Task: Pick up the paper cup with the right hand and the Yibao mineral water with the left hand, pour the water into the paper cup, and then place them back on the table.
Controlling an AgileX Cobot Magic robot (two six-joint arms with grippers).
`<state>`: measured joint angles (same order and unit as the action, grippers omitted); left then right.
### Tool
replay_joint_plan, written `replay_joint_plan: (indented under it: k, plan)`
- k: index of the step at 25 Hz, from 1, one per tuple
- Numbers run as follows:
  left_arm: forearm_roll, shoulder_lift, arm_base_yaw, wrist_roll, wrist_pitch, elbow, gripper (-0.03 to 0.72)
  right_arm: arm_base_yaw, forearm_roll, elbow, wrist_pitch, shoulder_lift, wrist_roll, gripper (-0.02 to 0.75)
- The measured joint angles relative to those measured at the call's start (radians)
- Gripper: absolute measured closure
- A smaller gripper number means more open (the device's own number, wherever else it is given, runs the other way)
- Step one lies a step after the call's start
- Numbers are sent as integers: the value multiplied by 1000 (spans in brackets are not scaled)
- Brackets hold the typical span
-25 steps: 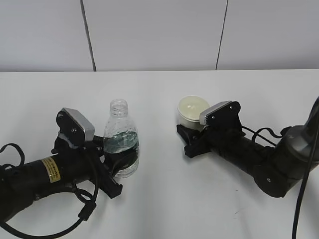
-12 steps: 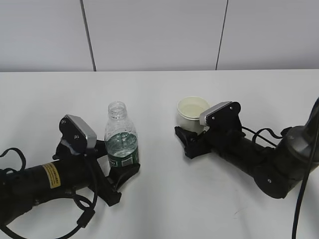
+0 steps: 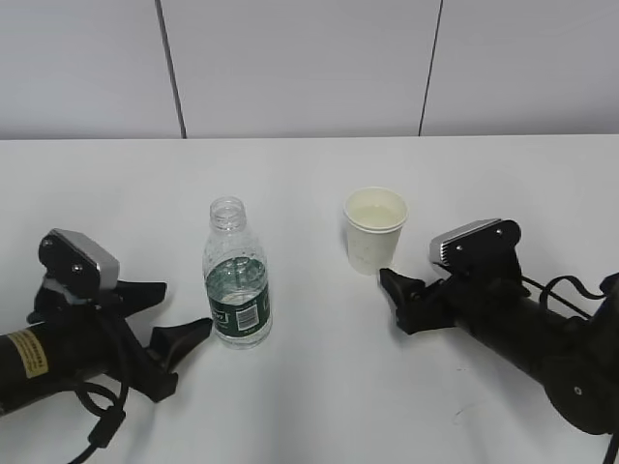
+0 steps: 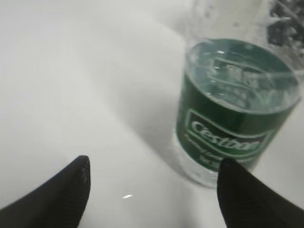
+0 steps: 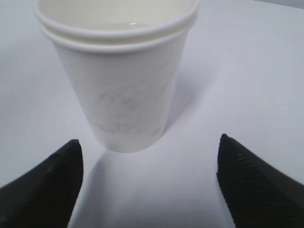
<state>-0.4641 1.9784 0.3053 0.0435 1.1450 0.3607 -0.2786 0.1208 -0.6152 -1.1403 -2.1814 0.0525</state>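
The Yibao mineral water bottle point(image 3: 237, 280) stands upright and capless on the white table point(image 3: 309, 174), partly filled, with its dark green label facing the camera. The left hand point(image 3: 187, 304) is open and empty, a little to the left of the bottle and apart from it. In the left wrist view the bottle point(image 4: 232, 109) stands ahead and to the right of the open left gripper point(image 4: 154, 164). The paper cup point(image 3: 375, 230) stands upright. The right hand point(image 3: 392, 300) is open just in front of it. In the right wrist view the cup point(image 5: 118, 80) stands beyond the open right gripper point(image 5: 148, 145).
A grey panelled wall point(image 3: 309, 68) runs along the table's far edge. Black cables point(image 3: 106, 425) loop beside the left arm near the front edge. Bare tabletop lies between the bottle and the cup.
Both hands have let go and drawn back toward the front: the left from round the bottle, the right from round the cup. Bottle and cup now stand free.
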Motion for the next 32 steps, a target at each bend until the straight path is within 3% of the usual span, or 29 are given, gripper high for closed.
replay_joint_plan:
  k: [7,15,23,27,32]
  plan:
    - [74,-101,-59,5,-40,0,179,0,-169,67,16,113,-16,97]
    - [80,-277,-59,100,-627,204,186,76,-178,66,362,300,-104,111]
    - [102,-331,-60,157,-1337,487,188,144,-102,-61,1007,475,-140,127]
    - [122,-331,-60,153,-1684,623,188,144,-94,-227,1434,485,-124,134]
    - [133,-332,-60,97,-1954,729,189,145,-92,-475,1899,485,-7,143]
